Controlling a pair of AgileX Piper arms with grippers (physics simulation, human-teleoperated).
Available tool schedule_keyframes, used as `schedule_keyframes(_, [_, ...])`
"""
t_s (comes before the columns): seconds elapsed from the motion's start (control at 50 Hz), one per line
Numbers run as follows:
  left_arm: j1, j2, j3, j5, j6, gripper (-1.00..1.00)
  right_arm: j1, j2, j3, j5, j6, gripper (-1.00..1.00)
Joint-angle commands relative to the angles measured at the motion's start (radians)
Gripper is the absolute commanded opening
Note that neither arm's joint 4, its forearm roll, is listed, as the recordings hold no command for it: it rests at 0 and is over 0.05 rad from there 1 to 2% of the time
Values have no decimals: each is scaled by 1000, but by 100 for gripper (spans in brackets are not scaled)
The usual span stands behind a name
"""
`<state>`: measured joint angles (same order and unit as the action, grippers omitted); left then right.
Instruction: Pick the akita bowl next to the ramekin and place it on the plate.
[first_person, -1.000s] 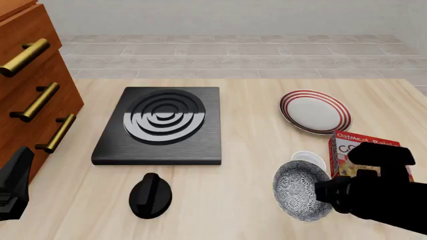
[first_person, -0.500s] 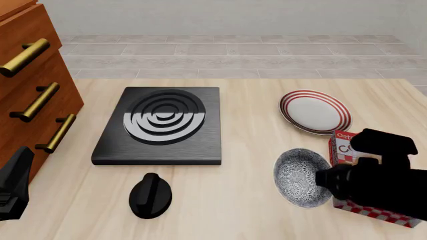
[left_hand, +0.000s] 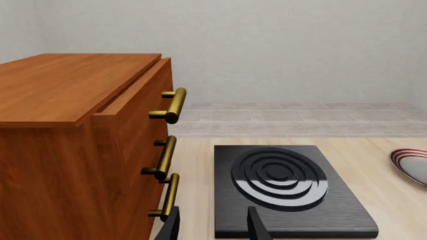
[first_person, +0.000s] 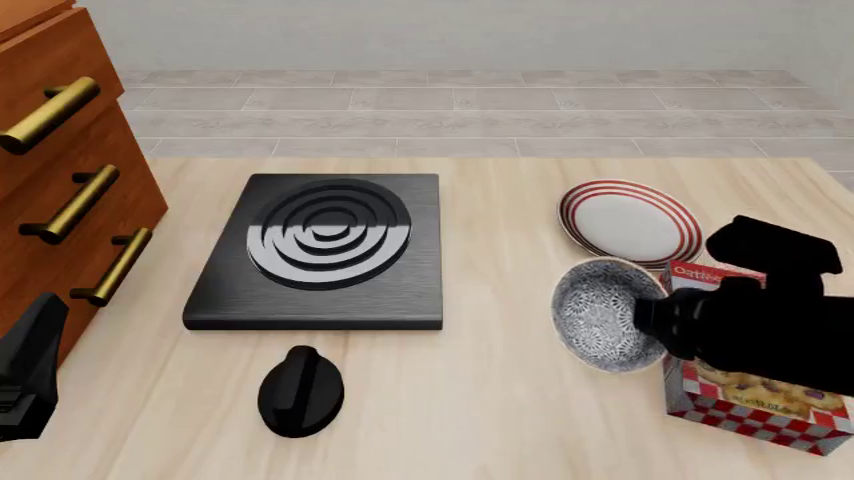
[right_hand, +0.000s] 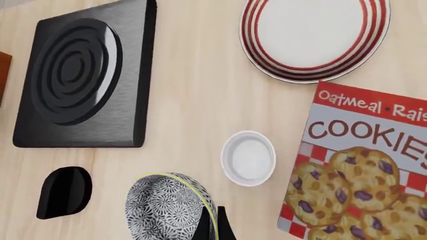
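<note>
Pinching the akita bowl (first_person: 607, 315) rim, the right gripper (right_hand: 212, 226) is clamped; left gripper (left_hand: 212, 225) spread, empty.

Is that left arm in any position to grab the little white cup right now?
Probably not. The left gripper sits at the table's near left corner by the drawers, while the white cup lies far to the right beside the cookie box, with the right gripper holding the bowl above it.

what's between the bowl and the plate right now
The ramekin. The right gripper holds the bowl tilted above the table, just short of the plate. The ramekin and cookie box sit below and beside.
</note>
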<state>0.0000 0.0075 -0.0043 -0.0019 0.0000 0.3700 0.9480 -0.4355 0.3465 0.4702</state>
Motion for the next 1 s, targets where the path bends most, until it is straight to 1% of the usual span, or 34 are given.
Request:
schedule_keyframes(0.02, [0, 0, 0, 0, 0, 100, -42, 31, -32, -22, 4, -100])
schedule_keyframes(0.36, [0, 0, 0, 0, 0, 100, -59, 81, -27, -71, -10, -100])
schedule_keyframes(0.5, [0, 0, 0, 0, 0, 100, -95, 101, -36, -90, -11, -100])
schedule_keyframes(0.54, [0, 0, 0, 0, 0, 100, -123, 98, -36, -90, -9, -100])
schedule_keyframes(0.56, [0, 0, 0, 0, 0, 100, -126, 101, -43, -89, -18, -100])
schedule_keyframes(0.62, [0, 0, 0, 0, 0, 100, -130, 105, -50, -89, -17, -100])
schedule_keyframes(0.66, [0, 0, 0, 0, 0, 100, -148, 106, -55, -89, -22, -100])
schedule_keyframes(0.82, [0, 0, 0, 0, 0, 100, -172, 138, -77, -107, -19, -100])
schedule_keyframes(0.96, [0, 0, 0, 0, 0, 100, -205, 170, -95, -125, -27, -100])
schedule_keyframes(1.0, [0, 0, 0, 0, 0, 100, -212, 183, -101, -134, -20, -100])
